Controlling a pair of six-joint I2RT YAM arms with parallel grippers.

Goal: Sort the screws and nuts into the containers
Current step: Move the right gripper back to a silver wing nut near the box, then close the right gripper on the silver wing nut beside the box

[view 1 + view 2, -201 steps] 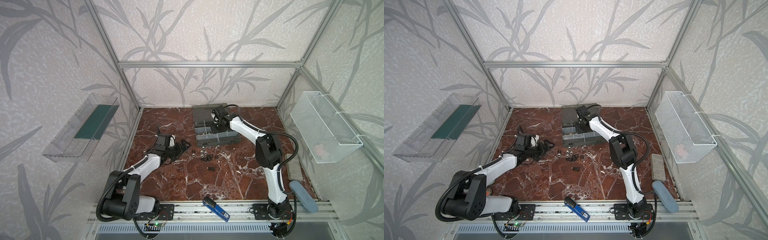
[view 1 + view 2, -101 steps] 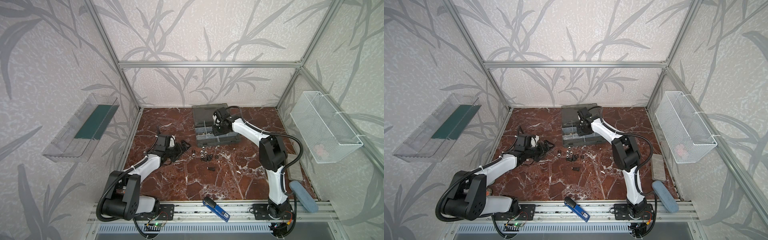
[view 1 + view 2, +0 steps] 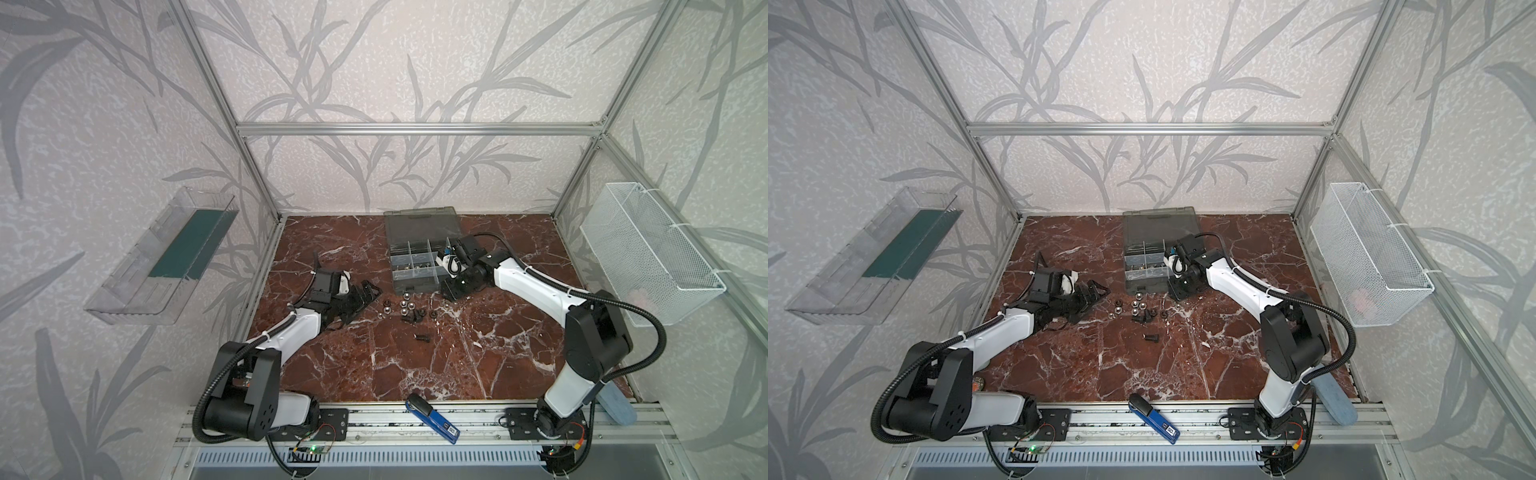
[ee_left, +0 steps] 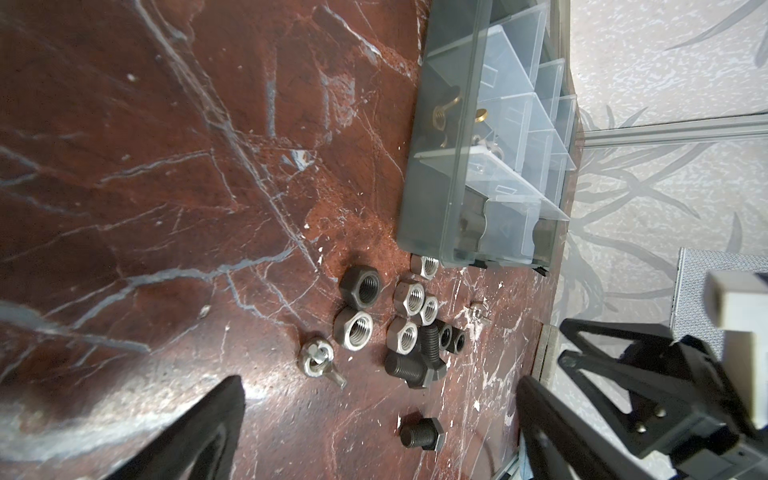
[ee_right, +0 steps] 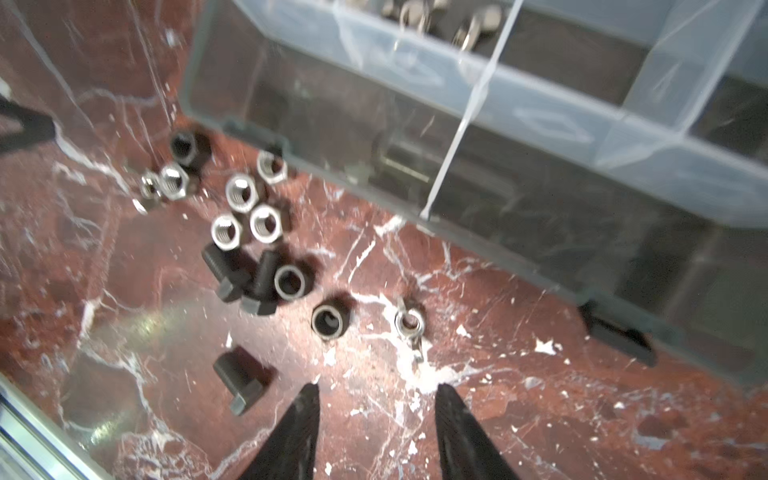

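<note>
The nuts [image 4: 409, 296] and screws [image 4: 415, 368] lie loose on the marble tabletop [image 3: 436, 365], bunched just in front of the organiser case [image 3: 415, 286], with one stray screw [image 5: 239, 380] nearer still. They look hard, dense and slick: crush-proof, but likely to roll or squirt out of a pinch. Best to grip a nut across opposite flats and a screw across its shank. The left gripper [image 3: 362, 297], left of the heap, gapes wide and empty. The right gripper [image 5: 378, 390], just right of it, has its fingers apart around nothing.
</note>
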